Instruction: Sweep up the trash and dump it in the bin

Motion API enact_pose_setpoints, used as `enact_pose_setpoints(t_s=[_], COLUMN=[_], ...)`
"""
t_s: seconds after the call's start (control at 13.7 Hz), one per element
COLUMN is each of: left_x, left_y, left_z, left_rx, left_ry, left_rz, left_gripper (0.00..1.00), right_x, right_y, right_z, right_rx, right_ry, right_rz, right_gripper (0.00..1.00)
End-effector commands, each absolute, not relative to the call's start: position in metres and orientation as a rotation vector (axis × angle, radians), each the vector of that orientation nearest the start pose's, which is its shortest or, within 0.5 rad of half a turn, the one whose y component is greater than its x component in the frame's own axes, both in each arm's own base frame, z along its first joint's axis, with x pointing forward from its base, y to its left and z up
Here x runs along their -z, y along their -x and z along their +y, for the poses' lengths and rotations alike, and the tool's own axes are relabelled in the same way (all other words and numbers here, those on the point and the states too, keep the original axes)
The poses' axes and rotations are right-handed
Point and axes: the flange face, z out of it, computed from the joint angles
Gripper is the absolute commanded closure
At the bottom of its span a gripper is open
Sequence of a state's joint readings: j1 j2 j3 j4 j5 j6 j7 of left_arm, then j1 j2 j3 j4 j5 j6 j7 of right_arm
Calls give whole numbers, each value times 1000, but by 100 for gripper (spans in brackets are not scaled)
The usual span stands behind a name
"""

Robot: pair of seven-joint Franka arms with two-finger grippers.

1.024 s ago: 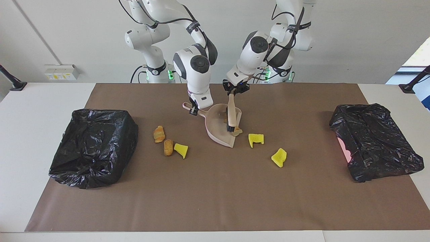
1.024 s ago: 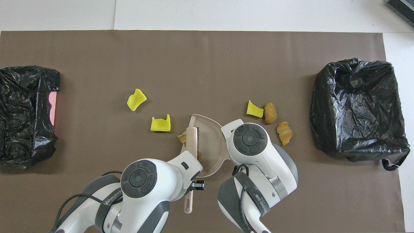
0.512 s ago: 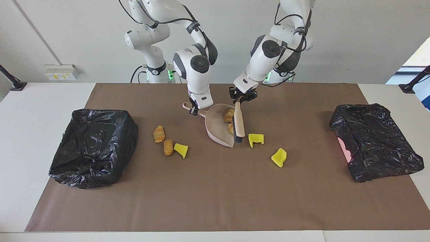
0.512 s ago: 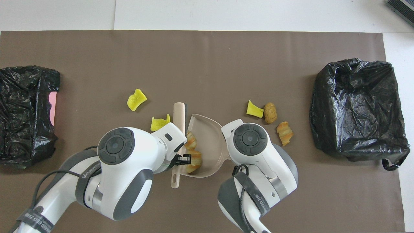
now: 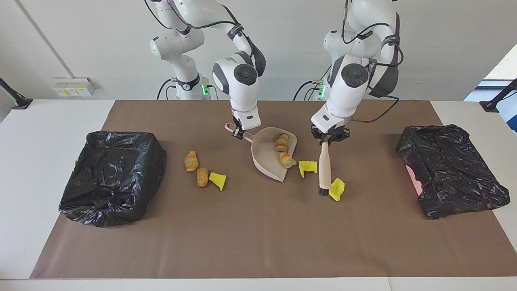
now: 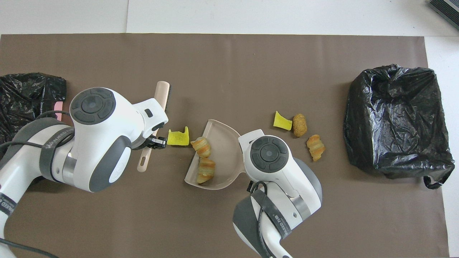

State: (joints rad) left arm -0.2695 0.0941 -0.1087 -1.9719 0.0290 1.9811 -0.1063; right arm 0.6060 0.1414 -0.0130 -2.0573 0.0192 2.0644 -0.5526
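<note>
My right gripper (image 5: 238, 133) is shut on the handle of the pink dustpan (image 5: 264, 151), which rests on the mat; my arm hides this gripper in the overhead view. Two orange-tan chunks (image 5: 281, 142) (image 5: 287, 160) lie in the pan (image 6: 226, 157). My left gripper (image 5: 330, 138) is shut on the brush (image 5: 324, 165), whose bristles hang in the air near a yellow chunk (image 5: 336, 189) hidden in the overhead view. Another yellow chunk (image 5: 307, 167) (image 6: 178, 137) lies beside the pan's mouth. Two orange-tan chunks (image 5: 191, 161) (image 5: 202, 177) and a yellow one (image 5: 218, 180) lie toward the right arm's end.
A bin lined with a black bag (image 5: 111, 176) (image 6: 396, 122) stands at the right arm's end of the brown mat. A second black-bagged bin (image 5: 450, 169) (image 6: 28, 104), with pink showing at its side, stands at the left arm's end.
My left arm carried the brush out of the pan's mouth toward its own end, slightly up, near the outer yellow chunk. The dustpan shifted and turned slightly; two chunks now lie in it.
</note>
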Motion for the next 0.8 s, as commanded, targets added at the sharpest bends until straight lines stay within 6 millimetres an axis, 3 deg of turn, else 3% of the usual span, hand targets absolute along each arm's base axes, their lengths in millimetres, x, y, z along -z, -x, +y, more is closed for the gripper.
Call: enact_pose_setpoints(t_s=[0.0,0.15,0.37,0.58,0.73], left_x=[-402,-389,-365,-350,-340], left_y=[-574,-601,-611,-590,-565], left_z=[-165,-138,-106,-107,-115], left_rx=[-136,-125,-136,-234,-292], left_ry=[2981,2946,2881,2839,2816], left_rz=[531,602,666,828,900], left_gripper=[100,100,100,100,100], right_x=[-359,-356,-350,-351,-350], right_y=[-471,-471,-474,-473,-473], right_z=[319,320,330,331,331], right_rx=[-180,-187,-192,-193,-195], right_ry=[2643,2640,2630,2631,2633], right_rz=[-1633,-1638,-1657,-1655,-1653], right_gripper=[100,100,100,100,100])
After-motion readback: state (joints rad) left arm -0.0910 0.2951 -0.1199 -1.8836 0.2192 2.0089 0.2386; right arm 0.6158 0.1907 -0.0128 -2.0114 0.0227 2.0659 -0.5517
